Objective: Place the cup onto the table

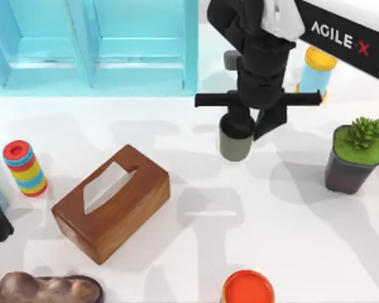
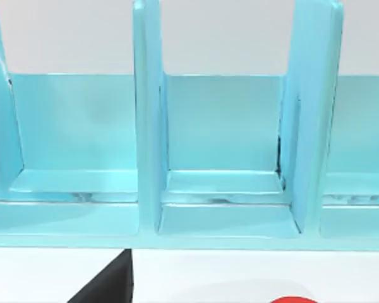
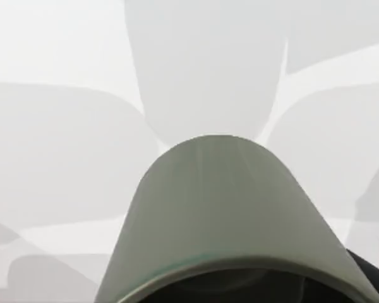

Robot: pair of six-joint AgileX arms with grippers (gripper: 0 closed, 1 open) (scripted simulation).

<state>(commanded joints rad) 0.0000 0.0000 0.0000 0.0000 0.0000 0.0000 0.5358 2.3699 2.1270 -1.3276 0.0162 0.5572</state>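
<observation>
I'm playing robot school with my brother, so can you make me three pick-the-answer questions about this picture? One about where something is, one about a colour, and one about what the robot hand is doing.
1. Where does the plant pot stand?
A. At the table's right side
B. On top of the tissue box
C. Inside the blue cabinet

2. What colour is the tissue box?
A. Pink
B. Brown
C. Purple

3. What is the right hand doing?
A. Pointing at the ceiling
B. Holding the plant
C. Gripping the cup

Answers:
1. A, since the top view shows the pot on the white table near its right edge.
2. B, since the box looks like brown wood with a grey tissue on top.
3. C, since the hand is closed on the cup's rim in the top view, and the right wrist view has the cup just below the camera.
</observation>
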